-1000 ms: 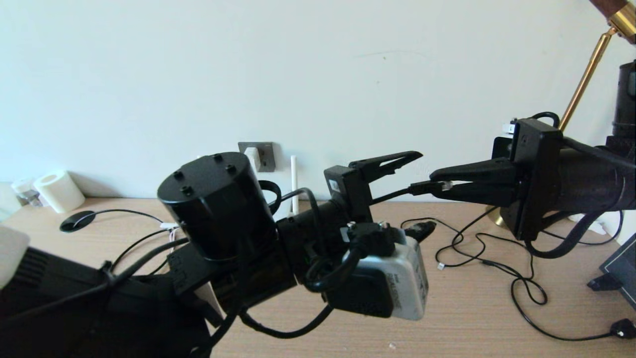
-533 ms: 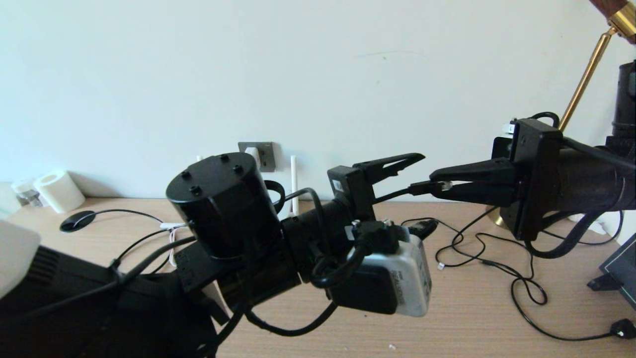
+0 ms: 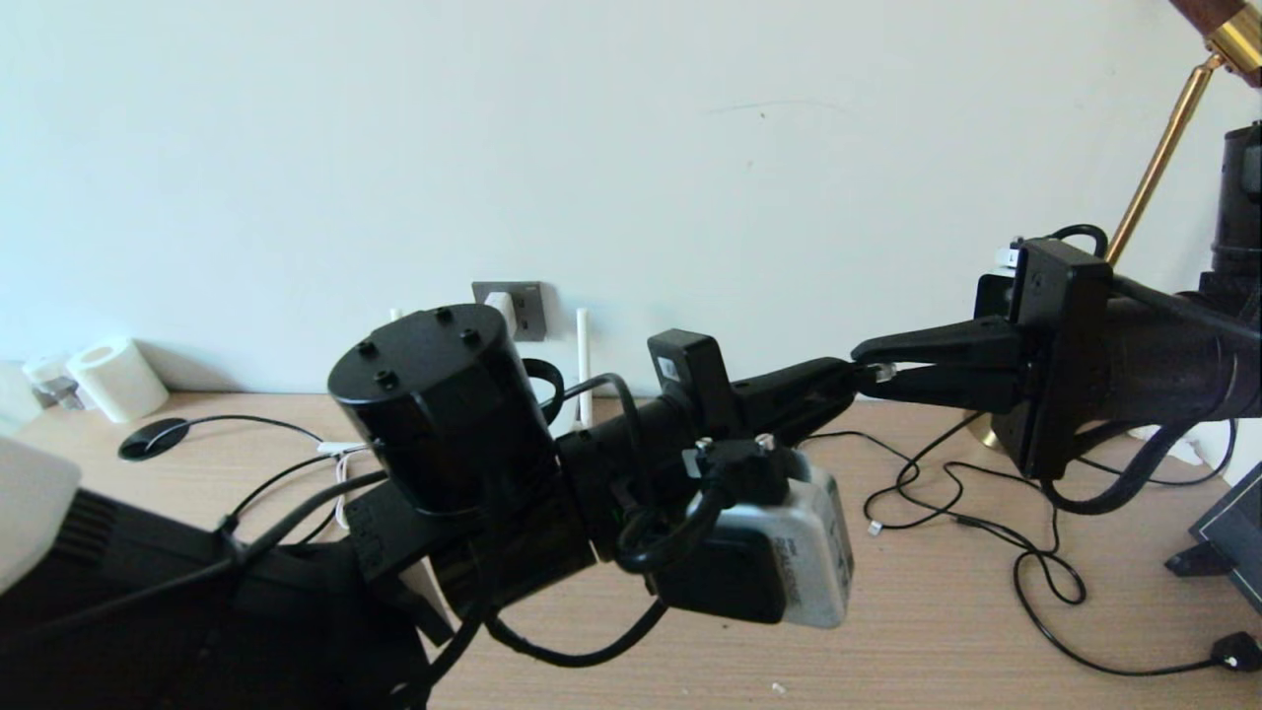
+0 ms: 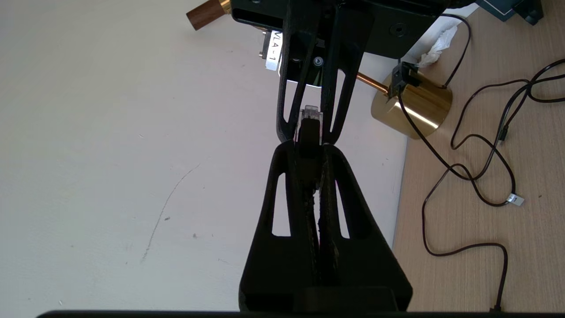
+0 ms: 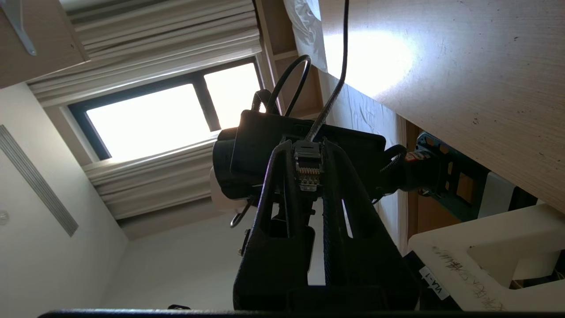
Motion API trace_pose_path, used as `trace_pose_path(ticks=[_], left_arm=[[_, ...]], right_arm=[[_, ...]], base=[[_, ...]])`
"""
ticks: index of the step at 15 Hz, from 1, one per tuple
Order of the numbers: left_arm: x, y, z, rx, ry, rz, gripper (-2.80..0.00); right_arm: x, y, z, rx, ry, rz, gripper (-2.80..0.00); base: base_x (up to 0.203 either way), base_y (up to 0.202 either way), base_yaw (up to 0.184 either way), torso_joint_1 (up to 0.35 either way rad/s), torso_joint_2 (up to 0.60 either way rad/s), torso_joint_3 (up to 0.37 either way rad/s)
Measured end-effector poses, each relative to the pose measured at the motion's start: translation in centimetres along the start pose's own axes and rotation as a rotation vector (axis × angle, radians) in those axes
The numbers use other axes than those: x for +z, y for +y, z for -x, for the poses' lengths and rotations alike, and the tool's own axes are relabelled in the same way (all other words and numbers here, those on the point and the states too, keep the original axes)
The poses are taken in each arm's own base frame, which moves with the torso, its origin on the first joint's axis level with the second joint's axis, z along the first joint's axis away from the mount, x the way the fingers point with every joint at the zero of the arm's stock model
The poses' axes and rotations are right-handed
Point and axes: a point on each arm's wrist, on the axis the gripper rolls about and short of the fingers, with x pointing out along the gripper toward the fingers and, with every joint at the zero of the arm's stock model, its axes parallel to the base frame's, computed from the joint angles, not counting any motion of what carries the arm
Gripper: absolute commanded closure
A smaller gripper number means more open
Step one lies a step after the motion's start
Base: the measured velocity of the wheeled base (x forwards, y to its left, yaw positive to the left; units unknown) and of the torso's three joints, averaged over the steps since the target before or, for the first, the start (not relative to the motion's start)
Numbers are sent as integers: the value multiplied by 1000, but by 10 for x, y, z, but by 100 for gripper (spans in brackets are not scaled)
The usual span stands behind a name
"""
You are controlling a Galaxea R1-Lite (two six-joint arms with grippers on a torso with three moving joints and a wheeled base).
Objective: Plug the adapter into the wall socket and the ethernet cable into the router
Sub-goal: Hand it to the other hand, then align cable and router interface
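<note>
Above the table, my two grippers meet tip to tip. My right gripper (image 3: pixel 860 371) (image 5: pixel 309 152) is shut on the ethernet cable's clear-tipped plug (image 3: pixel 882 373) (image 5: pixel 306 170). My left gripper (image 3: pixel 838 380) (image 4: pixel 309 150) is shut on the plug's black sleeve, with the clear tip (image 4: pixel 311 114) sticking out past its fingertips. The white adapter (image 3: pixel 501 312) sits in the dark grey wall socket (image 3: pixel 530 306) on the back wall. Of the router I see only a white antenna (image 3: pixel 583 365); its body is hidden behind my left arm.
A brass lamp stands at the right, with its pole (image 3: pixel 1163 148) and base (image 4: pixel 412 104) close behind my right arm. Thin black cables (image 3: pixel 986 523) loop over the wooden table (image 3: pixel 937 631). A white paper roll (image 3: pixel 116 378) stands at the far left.
My left gripper's fingers, wide apart around the cable a second ago, have closed on the plug's sleeve. My right gripper has kept its hold and place.
</note>
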Motion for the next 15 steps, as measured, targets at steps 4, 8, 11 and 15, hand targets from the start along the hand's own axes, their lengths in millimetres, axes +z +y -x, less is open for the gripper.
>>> trace_pose_path(ticks=[4,8,11,15], left_arm=[[0,0,0,-1,0,0,0],[0,-3,3,-13,5,12,0],[4,3,12,-3,20,130,0],[13,20,24,107,114,436,0]], right_arm=[[0,0,0,-1,1,25,-241],[1,-2,0,-8,-27,24,-280],[-4,5,9,-20,-194,89,-280],[-31,17,35,-131,-499,420,-280]], base=[[0,0,0,0,0,0],[0,0,0,0,0,0],[0,0,0,0,0,0],[0,0,0,0,0,0]])
